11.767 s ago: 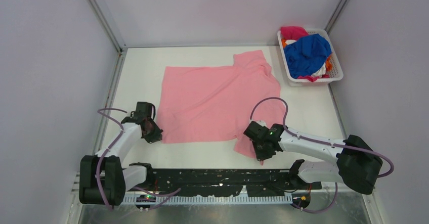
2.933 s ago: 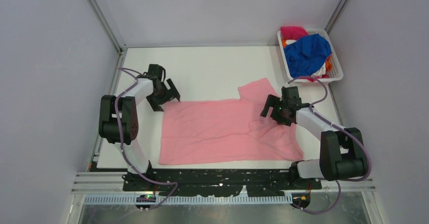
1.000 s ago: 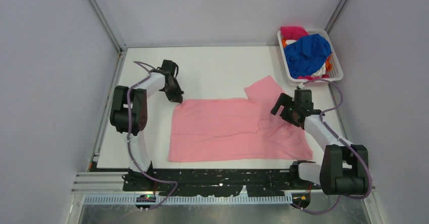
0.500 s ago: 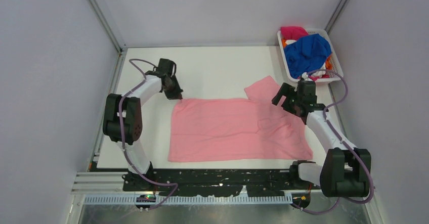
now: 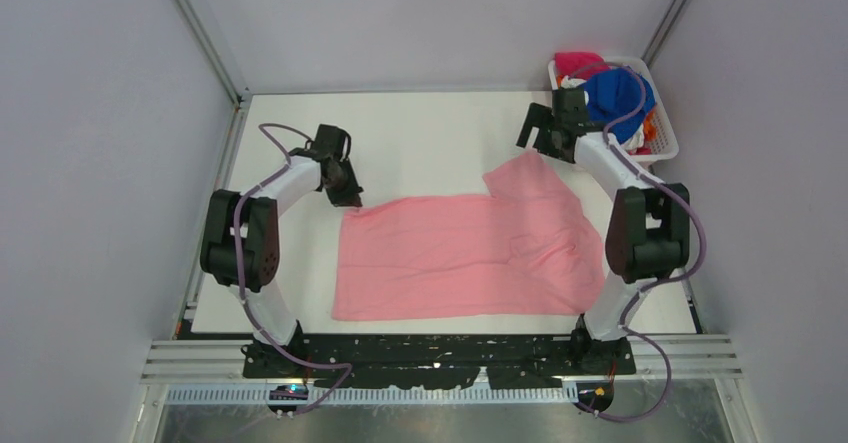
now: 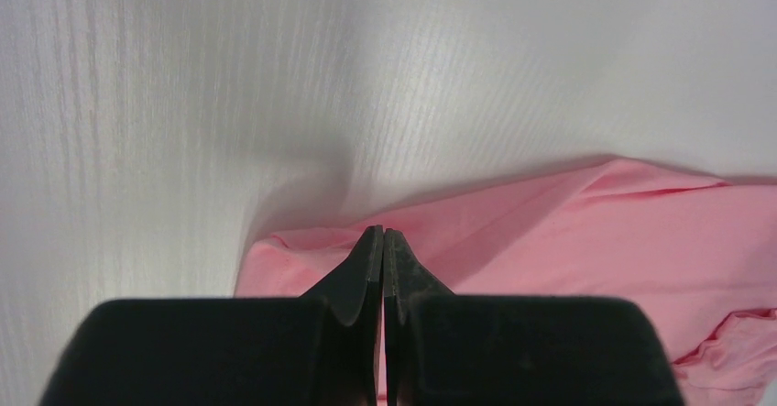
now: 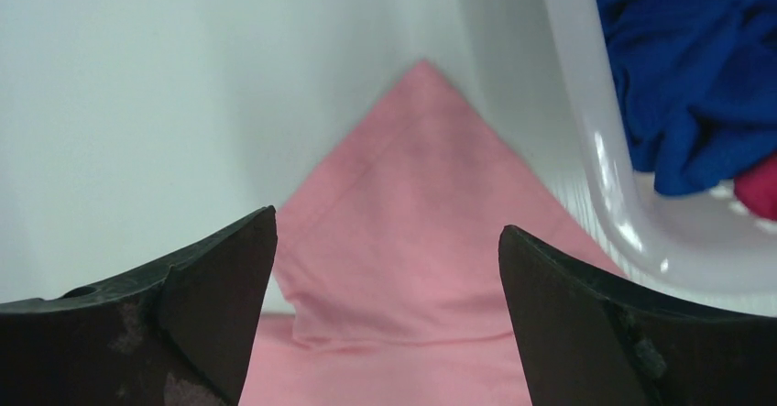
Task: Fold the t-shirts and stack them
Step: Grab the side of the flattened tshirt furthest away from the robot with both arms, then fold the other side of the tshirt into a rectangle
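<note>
White worktop [image 5: 430,128], pale walls on three sides. Pink t-shirt [image 5: 460,253] is laid flat mid-worktop, its long axis running left to right and its sleeve [image 7: 412,195] pointing to the far right. Left gripper [image 6: 383,232] is pressed together at the far-left corner, with cloth apparently pinched between the tips. Right gripper [image 7: 385,223] is spread wide above the sleeve tip, just beside the basket [image 5: 665,148], where the blue t-shirt [image 5: 615,93] and others are heaped. The sleeve lies directly below, so the right arm is judged nearer for folding it inward.
</note>
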`<action>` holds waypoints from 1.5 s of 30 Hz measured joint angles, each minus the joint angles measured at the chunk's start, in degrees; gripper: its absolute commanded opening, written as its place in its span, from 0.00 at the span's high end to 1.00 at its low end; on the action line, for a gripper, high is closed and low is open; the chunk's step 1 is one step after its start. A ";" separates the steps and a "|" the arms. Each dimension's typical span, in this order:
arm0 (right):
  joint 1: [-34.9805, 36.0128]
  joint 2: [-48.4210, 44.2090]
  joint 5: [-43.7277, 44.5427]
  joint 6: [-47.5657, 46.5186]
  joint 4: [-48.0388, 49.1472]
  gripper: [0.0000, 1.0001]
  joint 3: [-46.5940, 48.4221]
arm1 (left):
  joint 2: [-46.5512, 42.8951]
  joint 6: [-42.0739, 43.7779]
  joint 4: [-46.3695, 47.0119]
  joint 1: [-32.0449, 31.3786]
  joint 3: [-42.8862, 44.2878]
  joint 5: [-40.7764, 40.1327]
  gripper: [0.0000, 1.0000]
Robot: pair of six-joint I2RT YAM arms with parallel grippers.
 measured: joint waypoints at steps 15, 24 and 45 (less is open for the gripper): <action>1.29 33.68 8.55 -3.23 -14.45 0.19 37.16 | -1.55 0.00 -0.04 -0.52 0.00 0.31 1.00; 2.10 35.54 9.03 -3.56 -17.99 0.33 36.85 | -1.99 -0.02 -0.07 -0.57 -0.15 0.31 1.00; 3.23 22.86 12.07 -5.49 -10.38 0.95 19.30 | -6.43 -0.09 -0.22 -1.44 -2.01 0.17 1.00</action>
